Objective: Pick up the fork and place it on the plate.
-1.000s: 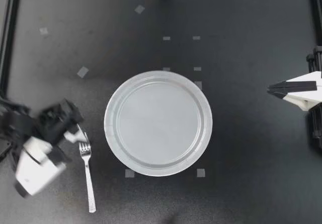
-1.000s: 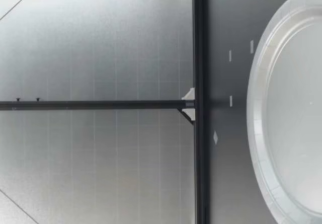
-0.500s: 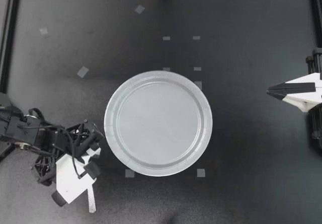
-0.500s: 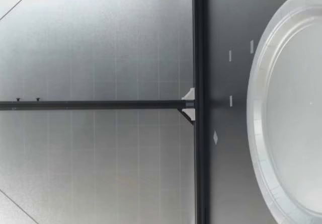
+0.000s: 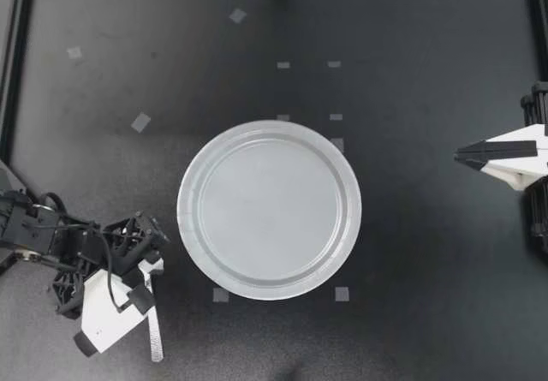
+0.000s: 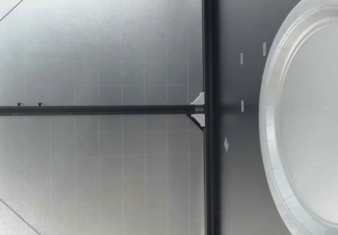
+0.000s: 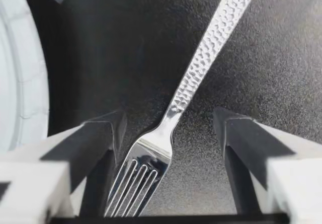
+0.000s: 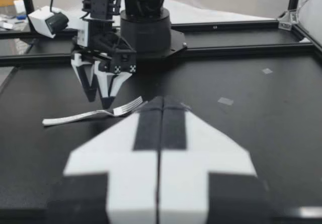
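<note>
Top view gives a black table [image 5: 411,56] inside a dark metal frame [image 5: 17,56], with small pale tape marks [image 5: 140,122] spread on it. The grey plate [image 5: 190,210] sits in the centre of the frame. In the lower left, the left claw [image 5: 145,270] covers most of the fork [image 5: 155,338], and only the handle end shows, near the plate but apart from it. At the right edge, the right claw [image 5: 462,152] is fully closed and holds nothing.

Left wrist view adds what is hidden from above. The claw is wide, and the fork's tines lie flat on the table between its fingers [image 7: 100,138], touching neither.

Right wrist view shows the left claw pointing down at the fork's neck.

Low view shows only the plate, the table and a pale wall panel [image 6: 105,45] behind.
</note>
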